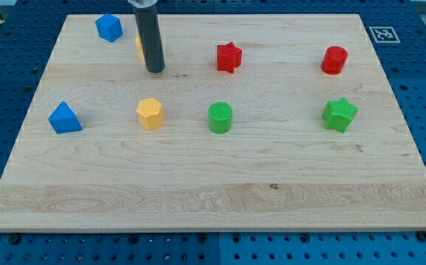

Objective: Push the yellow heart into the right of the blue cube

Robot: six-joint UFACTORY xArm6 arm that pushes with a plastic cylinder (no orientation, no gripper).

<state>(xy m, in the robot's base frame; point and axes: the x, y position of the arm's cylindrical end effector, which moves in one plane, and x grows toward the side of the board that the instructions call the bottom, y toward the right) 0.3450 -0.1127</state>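
Note:
The blue cube (pixel 109 27) sits near the board's top left. The yellow heart (pixel 139 48) is mostly hidden behind my dark rod; only a sliver shows at the rod's left edge, just right of and below the blue cube. My tip (pixel 155 71) rests on the board right beside the heart, on its lower right.
A blue triangular block (pixel 65 118) lies at the view's left. A yellow hexagon (pixel 150 113), a green cylinder (pixel 220 117) and a green star (pixel 339 114) lie in the middle row. A red star (pixel 228 57) and a red cylinder (pixel 335 59) lie in the top row.

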